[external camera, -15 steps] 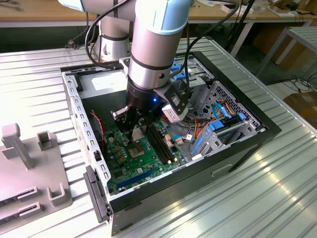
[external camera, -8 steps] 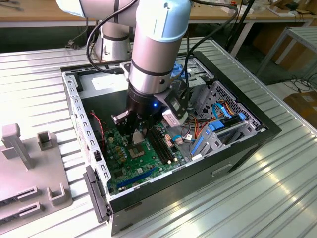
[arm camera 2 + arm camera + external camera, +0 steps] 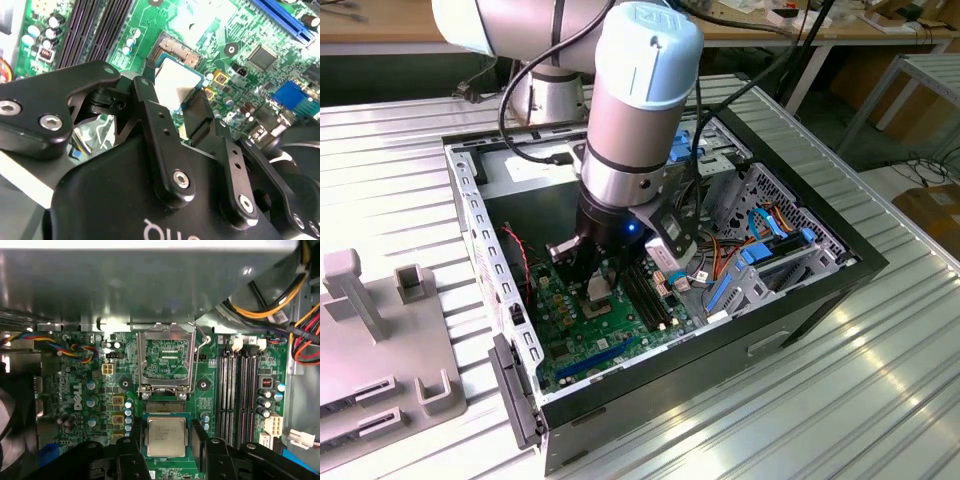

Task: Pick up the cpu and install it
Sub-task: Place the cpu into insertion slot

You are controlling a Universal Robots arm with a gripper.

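Exterior view, setting: an open computer case (image 3: 700,372) lies on a ribbed metal table (image 3: 880,380), and the arm (image 3: 640,90) reaches into it at the centre of the frame.
Exterior view, gripper: the gripper (image 3: 594,283) hangs low over the green motherboard (image 3: 610,335), with a small silvery piece, the cpu (image 3: 599,288), between its fingertips.
Exterior view, aside: a grey fixture (image 3: 380,330) stands on the table at the exterior view's left, well apart from the case.
Second wrist view, grip: the two black fingers (image 3: 150,115) are drawn in narrow against opposite edges of the cpu (image 3: 176,80), so the gripper (image 3: 172,92) is holding it.
Second wrist view, socket: the socket (image 3: 175,47) shows bare golden contacts just beyond the chip. The chip looks raised off the board rather than seated.
First wrist view, cpu: the cpu (image 3: 166,436) faces the camera with its metal top, and a finger (image 3: 131,452) touches each side of it within the gripper (image 3: 166,440).
First wrist view, socket: the socket (image 3: 165,407) lies uncovered just beside the chip, its load plate (image 3: 165,357) is swung open, and the memory slots (image 3: 240,385) are near.
Progress: the pick-up looks done, since the chip is in the grasp and brought to the socket. The installing is left, because the chip does not appear to sit in the socket and the load plate is not closed.
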